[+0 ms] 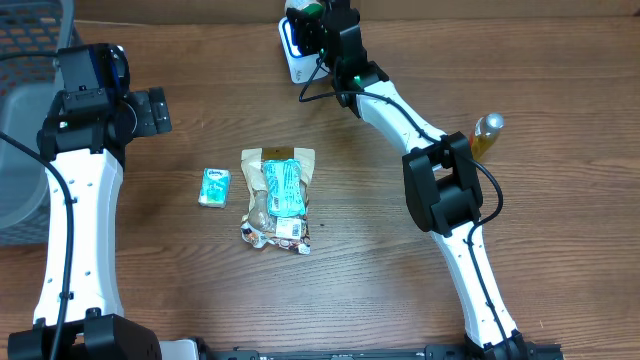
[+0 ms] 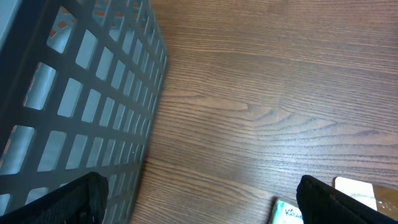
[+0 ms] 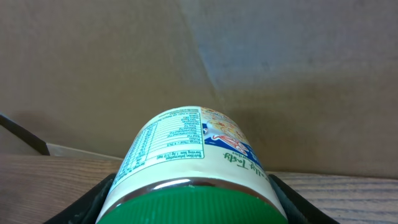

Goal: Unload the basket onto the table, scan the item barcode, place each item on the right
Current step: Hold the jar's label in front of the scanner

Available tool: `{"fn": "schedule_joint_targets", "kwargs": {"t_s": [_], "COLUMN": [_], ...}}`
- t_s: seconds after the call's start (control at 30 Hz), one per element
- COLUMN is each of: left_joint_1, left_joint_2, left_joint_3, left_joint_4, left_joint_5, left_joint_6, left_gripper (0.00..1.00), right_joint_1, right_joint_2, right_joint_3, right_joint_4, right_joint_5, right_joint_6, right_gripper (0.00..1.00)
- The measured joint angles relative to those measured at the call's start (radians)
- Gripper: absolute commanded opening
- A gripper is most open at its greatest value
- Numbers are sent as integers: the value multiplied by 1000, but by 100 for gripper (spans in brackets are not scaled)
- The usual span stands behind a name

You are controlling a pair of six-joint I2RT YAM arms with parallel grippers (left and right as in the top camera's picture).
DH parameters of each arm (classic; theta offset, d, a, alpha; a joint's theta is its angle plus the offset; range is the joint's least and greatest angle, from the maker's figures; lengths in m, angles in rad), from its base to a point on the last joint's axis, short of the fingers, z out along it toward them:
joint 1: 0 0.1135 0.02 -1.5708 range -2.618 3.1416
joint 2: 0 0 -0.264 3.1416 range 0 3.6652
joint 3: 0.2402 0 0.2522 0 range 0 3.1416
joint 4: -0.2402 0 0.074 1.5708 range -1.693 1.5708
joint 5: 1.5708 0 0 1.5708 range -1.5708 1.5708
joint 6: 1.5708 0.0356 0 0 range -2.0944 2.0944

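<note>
The green-lidded jar (image 3: 189, 163) is clasped by the right gripper (image 1: 325, 25) at the far edge of the table (image 1: 400, 290), just beside the white scanner (image 1: 293, 55). It is best rotated slowly until its barcode faces the scanner. The label print (image 3: 166, 146) is shown only by the right wrist view, the scanner only overhead. The left gripper (image 2: 199, 200) is spread wide, empty.

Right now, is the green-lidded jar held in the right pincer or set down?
Held. In the right wrist view the jar sits clamped between the fingers of the right pincer, green lid toward the camera.
</note>
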Motion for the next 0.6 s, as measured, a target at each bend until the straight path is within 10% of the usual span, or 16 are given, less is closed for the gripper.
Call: {"fn": "schedule_joint_targets", "kwargs": {"t_s": [0.6], "left_joint_1": [0], "left_joint_2": [0], "left_joint_3": [0], "left_joint_4": [0], "left_joint_5": [0], "left_joint_6": [0], "left_gripper": [100], "right_joint_1": [0], "right_joint_2": [0], "right_joint_3": [0], "right_joint_4": [45], "right_joint_5": [6], "right_joint_6": [1], "right_gripper": [4]}}
